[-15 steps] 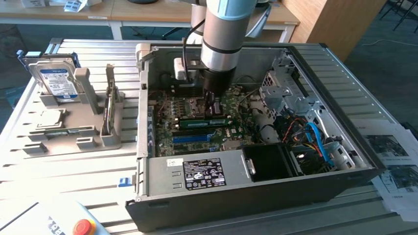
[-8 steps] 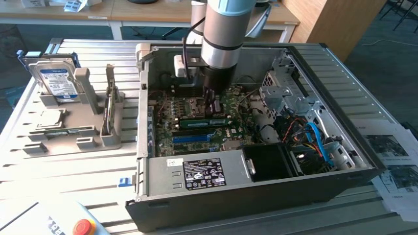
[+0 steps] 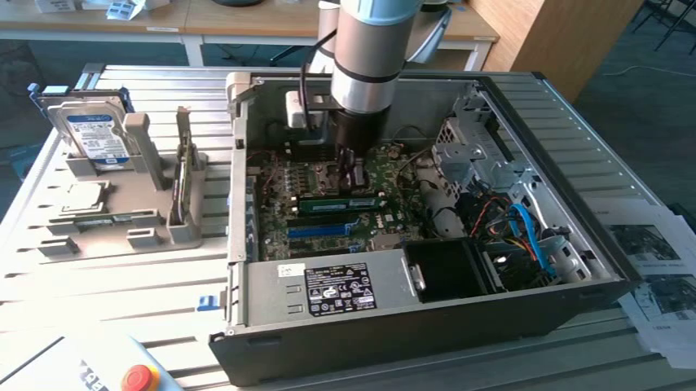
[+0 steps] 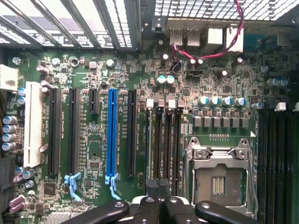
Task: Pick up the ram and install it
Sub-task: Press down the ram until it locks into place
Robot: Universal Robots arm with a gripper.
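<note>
1. The ram (image 3: 339, 202) is a narrow green stick lying along its slot on the motherboard (image 3: 326, 175), in the middle of the exterior frame, just below the arm's tip.
2. In the wrist view the ram (image 4: 150, 144) is seen edge-on, standing in a slot beside the other dark memory slots, between the blue slot (image 4: 111, 135) and the processor socket (image 4: 219, 172).
3. The pincer (image 3: 354, 167) is closed, its fingertips (image 4: 159, 186) pressed together directly over the end of the ram; whether they touch it cannot be told.
4. The arm (image 3: 364, 57) reaches straight down into the open computer case (image 3: 435, 326) from the upper middle of the exterior frame.
5. Left of the case, a grey holder (image 3: 130, 204) stands on the desk (image 3: 130, 285). It carries a hard drive (image 3: 93, 134) upright at the upper left and a dark card (image 3: 187, 175) on edge.
</note>
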